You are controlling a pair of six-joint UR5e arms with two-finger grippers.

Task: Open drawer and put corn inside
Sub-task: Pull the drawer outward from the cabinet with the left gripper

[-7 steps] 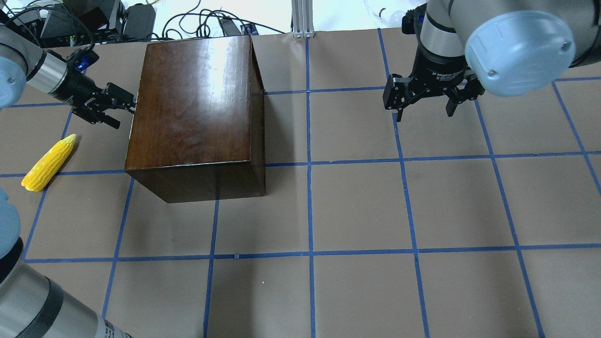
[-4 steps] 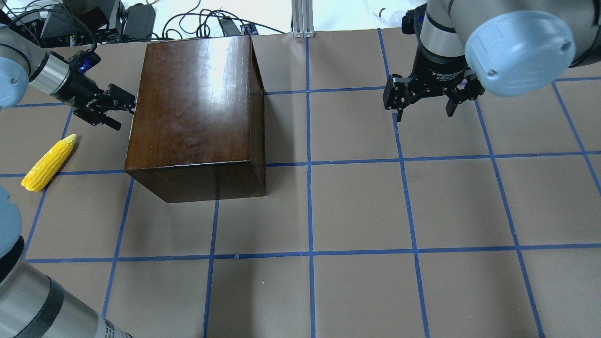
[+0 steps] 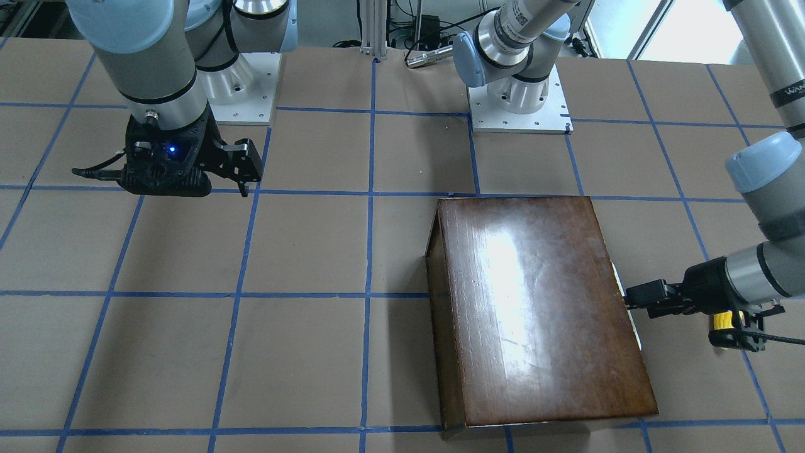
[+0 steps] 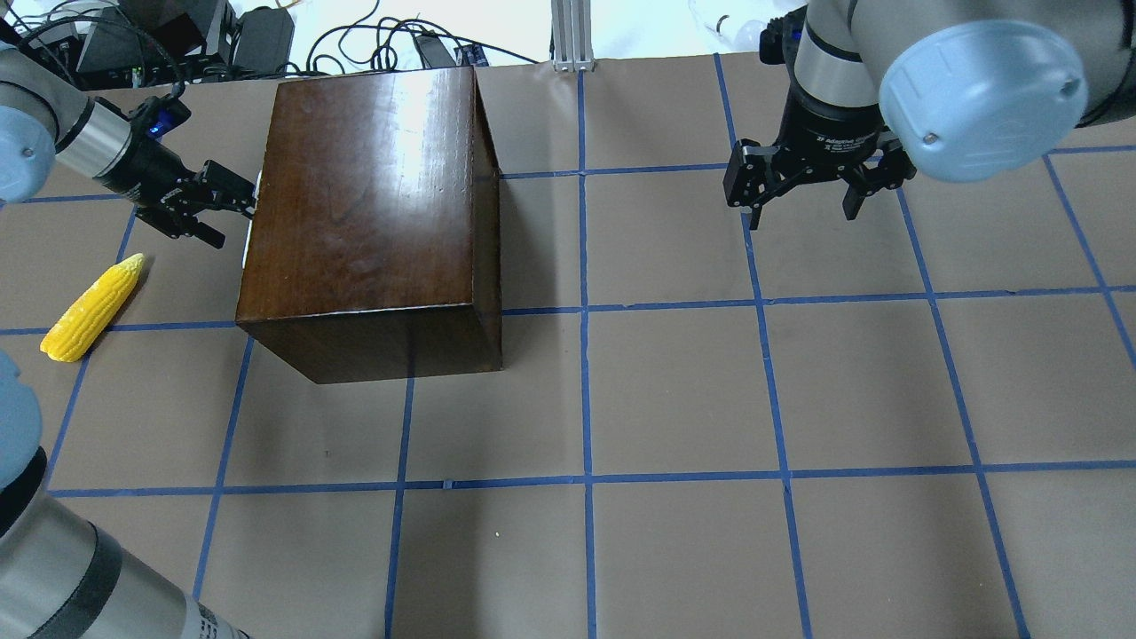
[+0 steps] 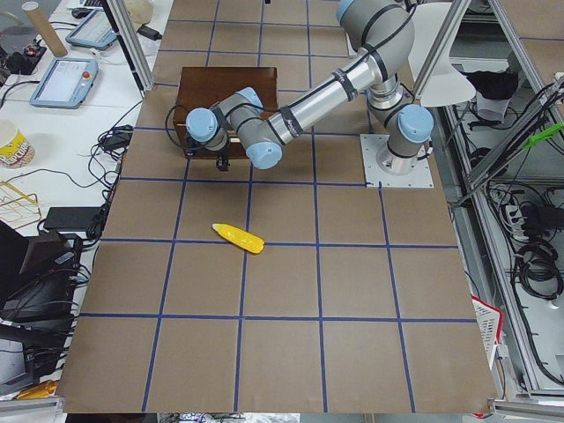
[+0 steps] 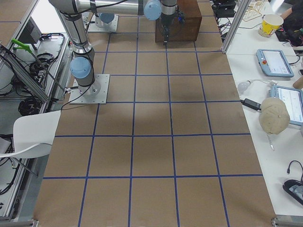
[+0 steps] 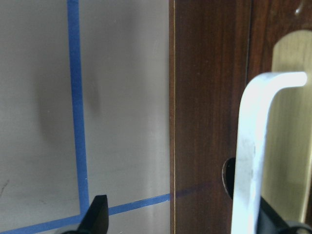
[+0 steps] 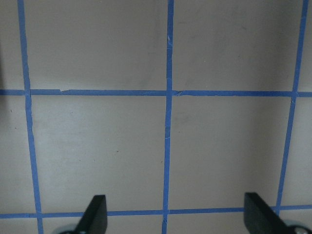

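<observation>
Hooking the drawer's pull looks to be the step in hand; left tool [image 4: 224,211] points steeply down, tilted, at the left face of the box [image 4: 373,204], where the drawer [image 7: 262,44] fronts; its fingers are spread, clamped on nothing; the wrist view has one finger partly hidden by the white handle [image 7: 248,146], the other out over bare worktop [image 4: 674,390], likely set for a hook-and-drag rather than a pinch; a pale sliver shows along that box edge, handle or tray I cannot tell, so the drawer is barely out at most; corn [image 4: 91,308] lies flat on the worktop, near the left tool but apart, handy for that arm; right tool [image 4: 803,213] hangs splayed and empty, well clear on the far side.
</observation>
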